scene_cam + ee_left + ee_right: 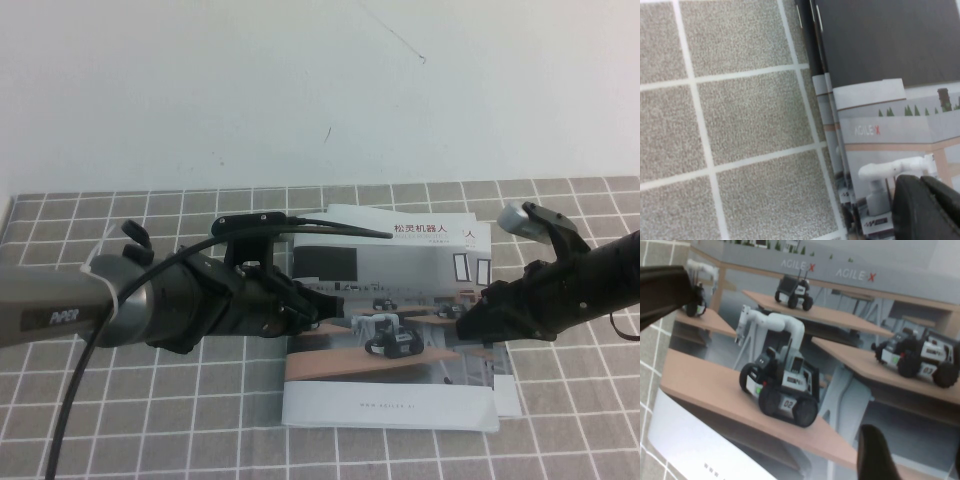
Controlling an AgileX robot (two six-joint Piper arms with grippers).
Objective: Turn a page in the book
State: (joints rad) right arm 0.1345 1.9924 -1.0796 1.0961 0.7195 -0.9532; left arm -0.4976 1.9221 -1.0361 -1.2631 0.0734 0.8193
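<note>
The book [390,405] lies flat on the table's middle, its pages fanned a little at the right edge. The page [420,270], with wheeled robots on wooden desks, lies face up on top; it also shows in the left wrist view [890,135] and the right wrist view [840,340]. My left gripper [322,305] is at the book's left edge, shut, its tips [927,210] above the cover. My right gripper [468,318] is at the book's right side, open over the cover [915,460], holding nothing. The left gripper also shows in the right wrist view [665,292].
A grey tiled cloth [150,420] covers the table around the book. A white wall [300,90] rises behind the table's far edge. A black cable [75,390] hangs from the left arm.
</note>
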